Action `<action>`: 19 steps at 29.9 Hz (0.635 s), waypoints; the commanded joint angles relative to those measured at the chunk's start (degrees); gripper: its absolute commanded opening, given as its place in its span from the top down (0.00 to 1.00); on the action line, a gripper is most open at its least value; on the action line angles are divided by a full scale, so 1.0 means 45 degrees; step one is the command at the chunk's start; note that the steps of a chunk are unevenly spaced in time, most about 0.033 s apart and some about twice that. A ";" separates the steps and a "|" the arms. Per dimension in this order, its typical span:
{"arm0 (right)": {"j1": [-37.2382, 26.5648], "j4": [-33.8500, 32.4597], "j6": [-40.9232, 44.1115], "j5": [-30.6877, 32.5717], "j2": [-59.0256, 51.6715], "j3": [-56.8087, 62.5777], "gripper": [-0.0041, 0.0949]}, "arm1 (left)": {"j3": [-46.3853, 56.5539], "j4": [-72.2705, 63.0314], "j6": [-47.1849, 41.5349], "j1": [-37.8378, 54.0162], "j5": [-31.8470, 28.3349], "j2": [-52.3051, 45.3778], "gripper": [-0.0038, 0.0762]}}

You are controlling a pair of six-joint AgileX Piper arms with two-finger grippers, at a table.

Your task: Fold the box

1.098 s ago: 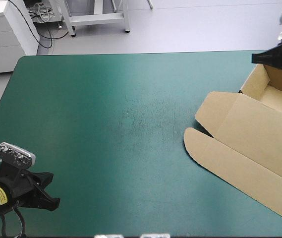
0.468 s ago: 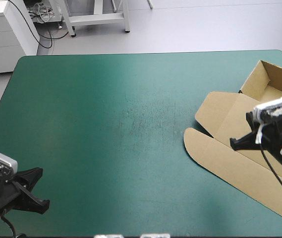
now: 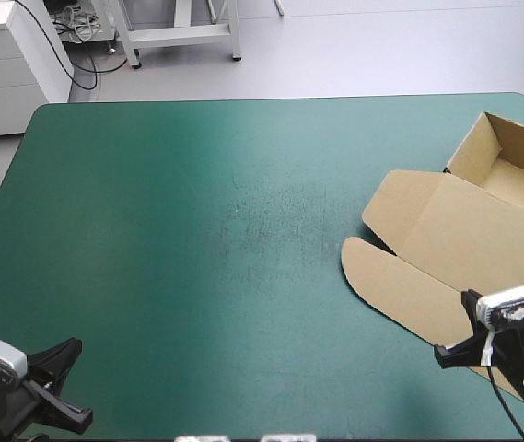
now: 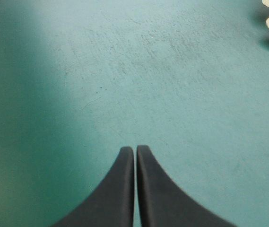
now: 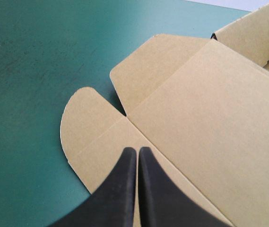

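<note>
One brown box (image 3: 464, 235): matte board, rounded corners, walls raised at far end. Left gripper (image 4: 135, 149) and right gripper (image 5: 137, 150): both closed, empty.

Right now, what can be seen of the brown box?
The box is brown board, an open tray with raised walls at the table's right edge, its lid lying flat on the teal-green cover with rounded flaps toward the centre. The shut right tool hangs over the lid's near part; it does not touch the lid.
</note>
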 commanded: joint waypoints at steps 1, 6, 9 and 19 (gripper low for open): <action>0.0023 0.0000 0.0089 -0.1032 -0.0737 0.0594 0.96 | 0.0253 0.0051 -0.0004 -0.0069 -0.1057 -0.0590 0.96; 0.0023 0.0000 0.0753 -0.1009 -0.1720 0.1544 0.96 | 0.0829 0.0035 -0.0004 -0.0069 -0.1057 -0.1227 0.96; 0.0023 0.0000 0.0753 -0.1009 -0.2193 0.1884 0.96 | 0.0897 0.0035 -0.0004 -0.0069 -0.1057 -0.1481 0.96; 0.0023 0.0000 0.0892 -0.1192 -0.3596 0.2095 0.96 | 0.0897 0.0084 -0.0004 -0.0069 -0.1088 -0.1560 0.96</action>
